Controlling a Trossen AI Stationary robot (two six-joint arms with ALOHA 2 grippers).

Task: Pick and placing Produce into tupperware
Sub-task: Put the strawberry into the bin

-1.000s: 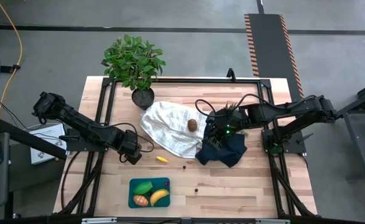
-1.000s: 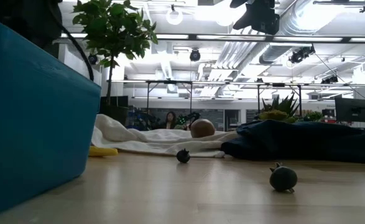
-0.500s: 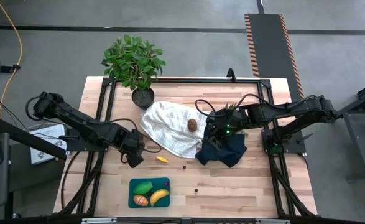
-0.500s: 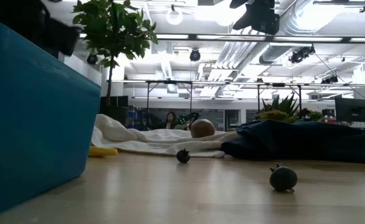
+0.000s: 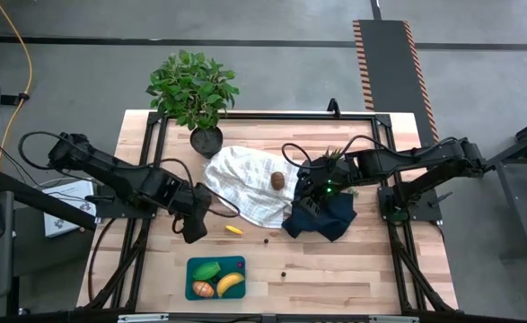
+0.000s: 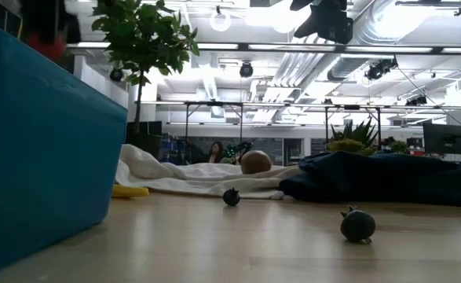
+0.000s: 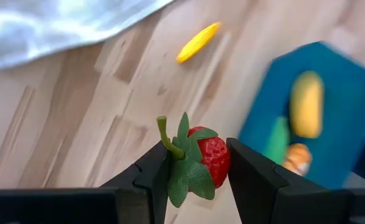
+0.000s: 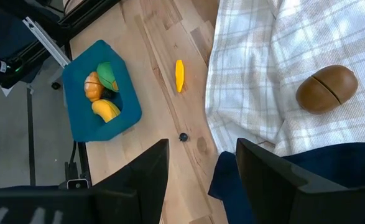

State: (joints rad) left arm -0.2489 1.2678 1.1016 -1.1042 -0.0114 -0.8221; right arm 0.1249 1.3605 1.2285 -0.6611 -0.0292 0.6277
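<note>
Left hand [image 7: 198, 169] clamps red strawberry [image 7: 206, 163] (green leafy cap, stem up); right hand [image 8: 201, 168] open, empty.

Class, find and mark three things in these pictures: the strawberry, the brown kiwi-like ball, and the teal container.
strawberry [image 7: 212, 158], left wrist view, on its red body.
brown kiwi-like ball [image 8: 326, 88], right wrist view, on its rounded middle.
teal container [image 5: 240, 263], high view, on a bare corner of its floor.

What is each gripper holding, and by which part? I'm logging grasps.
The left gripper clamps a red strawberry by its sides, just below its leafy cap. The right gripper is open, holding nothing.
</note>
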